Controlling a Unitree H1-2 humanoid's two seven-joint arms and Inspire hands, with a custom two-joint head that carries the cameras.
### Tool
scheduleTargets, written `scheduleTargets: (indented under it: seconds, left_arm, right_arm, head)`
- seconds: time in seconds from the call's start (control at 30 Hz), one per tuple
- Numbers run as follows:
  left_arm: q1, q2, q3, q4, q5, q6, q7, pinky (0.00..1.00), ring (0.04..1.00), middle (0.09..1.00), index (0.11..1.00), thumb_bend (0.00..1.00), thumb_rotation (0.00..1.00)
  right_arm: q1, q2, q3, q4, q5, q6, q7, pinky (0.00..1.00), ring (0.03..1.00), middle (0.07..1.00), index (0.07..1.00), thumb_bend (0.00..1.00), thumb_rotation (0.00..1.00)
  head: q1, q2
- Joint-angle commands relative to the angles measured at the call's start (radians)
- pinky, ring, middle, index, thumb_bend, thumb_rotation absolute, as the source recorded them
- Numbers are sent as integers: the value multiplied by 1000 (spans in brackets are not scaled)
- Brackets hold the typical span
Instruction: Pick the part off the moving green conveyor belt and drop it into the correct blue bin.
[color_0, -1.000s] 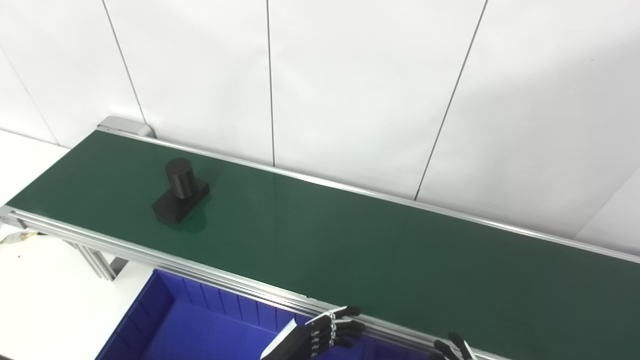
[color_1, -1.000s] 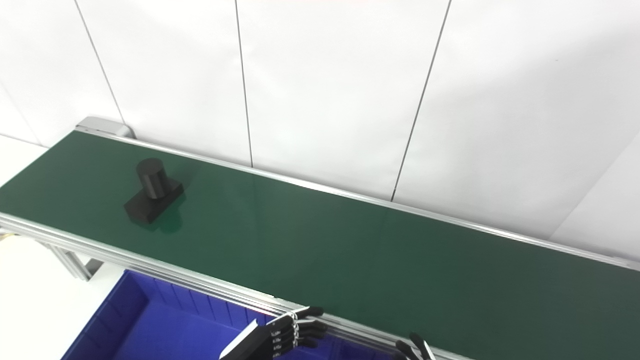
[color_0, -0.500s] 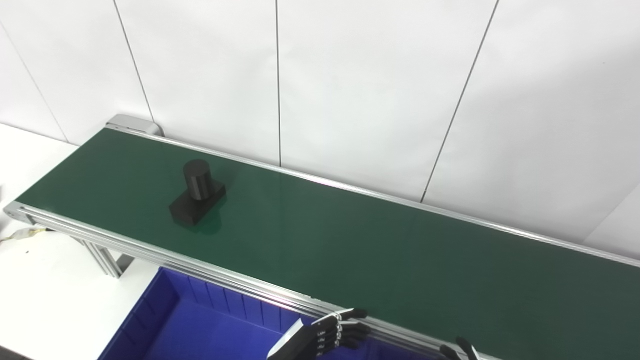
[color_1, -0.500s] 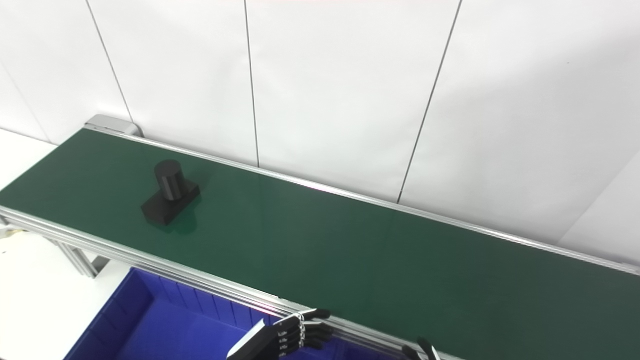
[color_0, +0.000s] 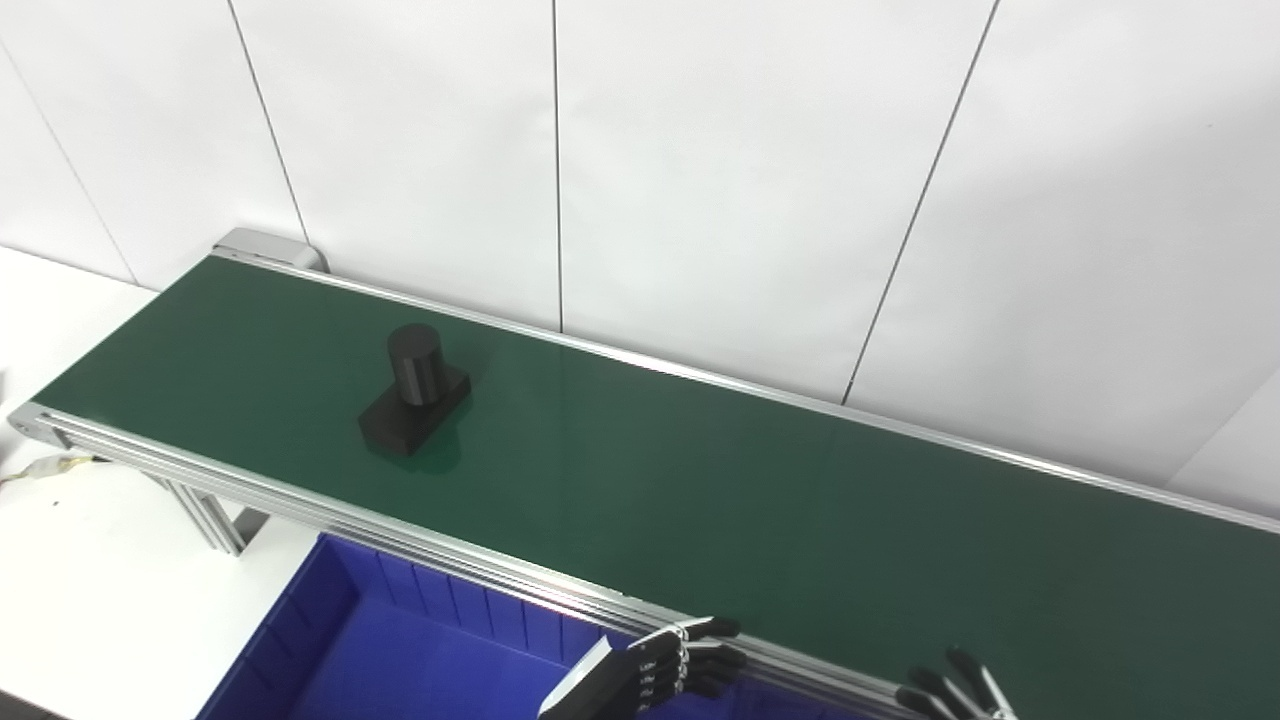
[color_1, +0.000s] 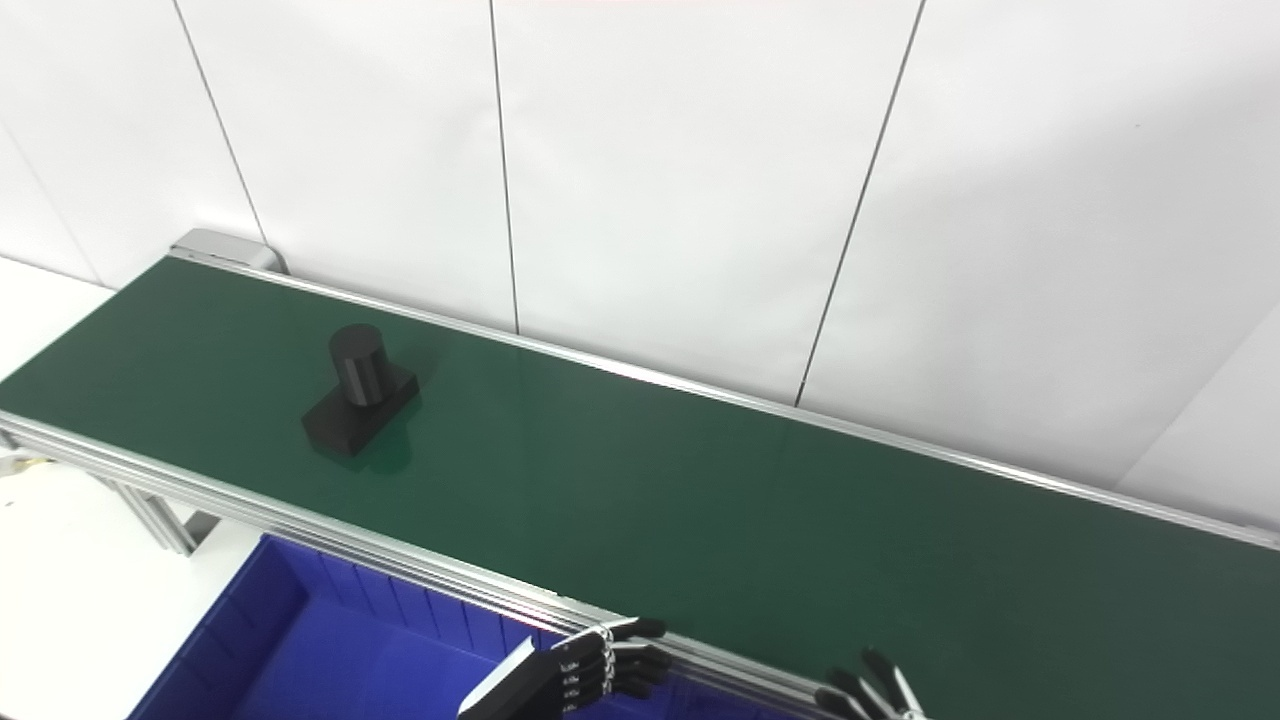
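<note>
Nothing accomplished yet: the black part (color_0: 414, 391) rides the green conveyor belt (color_0: 700, 490) far from both hands, left hand (color_0: 650, 675) and right hand (color_0: 950, 692) empty, fingers spread, above the blue bin (color_0: 330, 620).

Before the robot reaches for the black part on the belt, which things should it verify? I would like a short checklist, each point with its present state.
1. Black part stands upright on the green belt, nothing around it: ok.
2. Part within easy reach of a hand: not ok; it sits far to the left of both hands.
3. Left hand holds nothing, fingers extended at the belt's near rail: ok.
4. Right hand free: ok; only spread fingertips show at the bottom edge.
5. Blue bin open below the near rail: ok.
6. Which bin is the correct one: cannot tell; only one shows.
</note>
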Motion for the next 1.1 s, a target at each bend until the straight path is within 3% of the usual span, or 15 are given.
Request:
scheduleTargets:
  seconds: [0.0, 0.3, 0.57, 0.83, 1.07]
  left_arm:
    - [-11, -10, -6, -28, 0, -26, -1, 765, 781, 794, 852, 988, 155]
    - [-14, -14, -10, -28, 2, -22, 2, 767, 784, 795, 851, 989, 152]
    - [-23, -21, -8, -20, 15, -25, 7, 761, 778, 794, 848, 999, 153]
    - [-37, -23, -8, -2, 20, -28, 6, 769, 785, 800, 855, 995, 140]
    - [-44, -22, -8, 4, 15, -24, 3, 778, 790, 805, 858, 1000, 142]
  right_arm:
    - [-1, 1, -10, -64, -23, -52, -11, 673, 749, 803, 906, 699, 349]
    - [-48, -10, -29, -195, -44, -5, -20, 632, 722, 781, 876, 724, 398]
    - [-138, -20, -48, -267, -74, 84, -21, 627, 748, 799, 875, 689, 457]
    - [-266, -25, -62, -210, -119, 153, -27, 619, 752, 798, 878, 731, 534]
    - [-357, -4, -63, -119, -149, 180, -46, 636, 758, 799, 870, 701, 455]
  head:
    - [1, 2]
    - [-9, 11]
    - [-13, 14]
    - [-13, 14]
    - [-14, 10]
